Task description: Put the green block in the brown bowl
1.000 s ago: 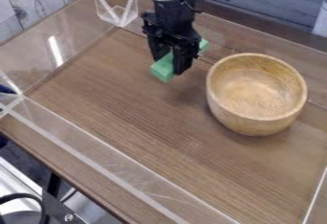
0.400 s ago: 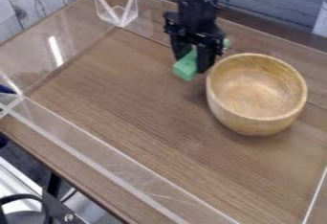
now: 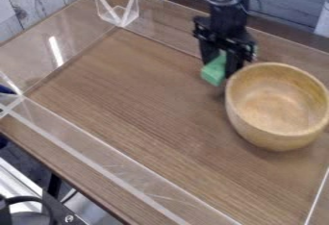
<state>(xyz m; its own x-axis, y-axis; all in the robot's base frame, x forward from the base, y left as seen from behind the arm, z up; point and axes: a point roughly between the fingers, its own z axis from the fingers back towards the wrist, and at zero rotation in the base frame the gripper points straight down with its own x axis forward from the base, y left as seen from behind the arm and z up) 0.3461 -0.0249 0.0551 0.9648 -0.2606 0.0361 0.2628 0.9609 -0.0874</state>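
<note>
No readable text, labels, brands, numbers or signs showing anywhere; nothing legible appearing on any surface in camera view.

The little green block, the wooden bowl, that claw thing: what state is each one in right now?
green block: held between the claw's fingers, just left of the bowl, not in it.
brown bowl: upright, empty.
gripper: pointing down, closed on the block.

Bright green block (image 3: 214,72), light-brown grained wooden bowl (image 3: 278,105), black jaws, dark wood-grain table (image 3: 115,104)
</note>
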